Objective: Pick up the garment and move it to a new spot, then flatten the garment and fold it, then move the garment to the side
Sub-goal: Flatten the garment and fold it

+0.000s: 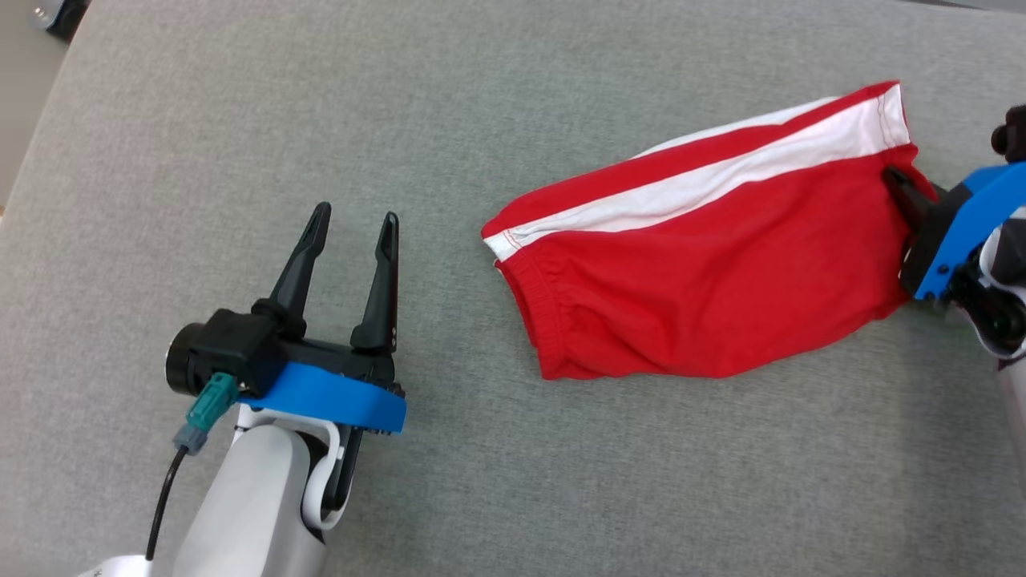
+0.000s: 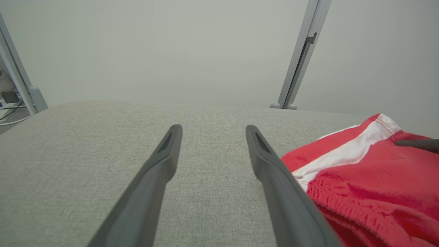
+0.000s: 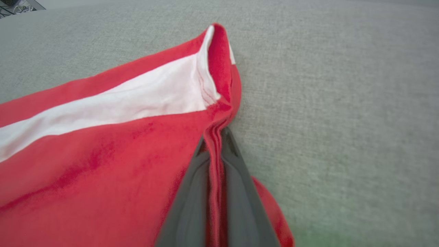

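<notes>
The garment (image 1: pixel 705 272) is a pair of red shorts with a white side stripe, lying folded over on the grey cloth surface (image 1: pixel 561 481). My right gripper (image 1: pixel 898 183) is shut on the shorts' right hem edge, just below the stripe; in the right wrist view a pleat of red cloth (image 3: pixel 214 164) is pinched between its two dark fingers. My left gripper (image 1: pixel 353 220) stands open over bare surface, well left of the elastic waistband (image 1: pixel 533 300), with nothing between its fingers. The left wrist view has the shorts (image 2: pixel 370 185) beside its right finger (image 2: pixel 274 171).
The grey padded surface reaches to every edge of the head view. Its far left corner drops to the floor, where a dark object (image 1: pixel 56 16) sits. Pale wall panels with a metal upright (image 2: pixel 301 55) stand beyond the far edge in the left wrist view.
</notes>
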Motion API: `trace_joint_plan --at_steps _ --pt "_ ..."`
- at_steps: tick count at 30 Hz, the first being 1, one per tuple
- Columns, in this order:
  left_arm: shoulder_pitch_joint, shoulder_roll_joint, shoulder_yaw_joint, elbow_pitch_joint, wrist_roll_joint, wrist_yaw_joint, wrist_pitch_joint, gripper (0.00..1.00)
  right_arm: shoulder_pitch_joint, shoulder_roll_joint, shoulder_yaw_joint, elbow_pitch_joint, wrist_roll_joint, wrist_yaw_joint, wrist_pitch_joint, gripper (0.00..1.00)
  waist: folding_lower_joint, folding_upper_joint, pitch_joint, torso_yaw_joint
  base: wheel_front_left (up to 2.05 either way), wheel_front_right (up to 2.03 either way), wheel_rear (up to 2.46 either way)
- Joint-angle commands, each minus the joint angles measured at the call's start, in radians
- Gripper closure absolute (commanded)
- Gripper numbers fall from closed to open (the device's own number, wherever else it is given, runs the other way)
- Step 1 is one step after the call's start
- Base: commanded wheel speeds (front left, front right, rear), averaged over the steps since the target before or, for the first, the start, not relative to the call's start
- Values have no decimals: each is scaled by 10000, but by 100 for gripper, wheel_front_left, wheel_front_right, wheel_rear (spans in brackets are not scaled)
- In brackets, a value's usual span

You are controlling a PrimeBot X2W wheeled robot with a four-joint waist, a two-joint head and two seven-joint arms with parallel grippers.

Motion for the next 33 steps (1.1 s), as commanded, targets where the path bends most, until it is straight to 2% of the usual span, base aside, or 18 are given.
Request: trace_joint_plan --at_steps 1,6,12,19,27,33 --pt "159 174 -145 74 8 -68 -43 0 503 -53 -95 -245 43 -1 -152 100 0 0 -258 -294 0 0 0" --pt "382 431 -257 193 -75 -69 -44 0 1238 -248 -689 -1020 -190 0 -429 100 0 0 -675 -748 0 0 0" --pt "615 556 -100 331 -125 -52 -44 0 2128 -408 -1556 -1692 -998 0 -363 100 0 0 -1143 -1052 0 0 0" --pt "735 632 -80 364 -141 -46 -44 0 2570 -1 -2309 -2346 -1977 0 -103 100 0 0 -1414 -1110 0 0 0" --pt "744 680 -176 413 -185 -47 -44 0 2471 876 -1400 -3364 -2212 0 532 100 0 0 -1535 -999 0 0 0" --pt "746 751 -292 406 -223 -47 -44 0 1907 1597 198 -3758 -2329 2 1164 100 0 0 -1518 -914 0 0 0"
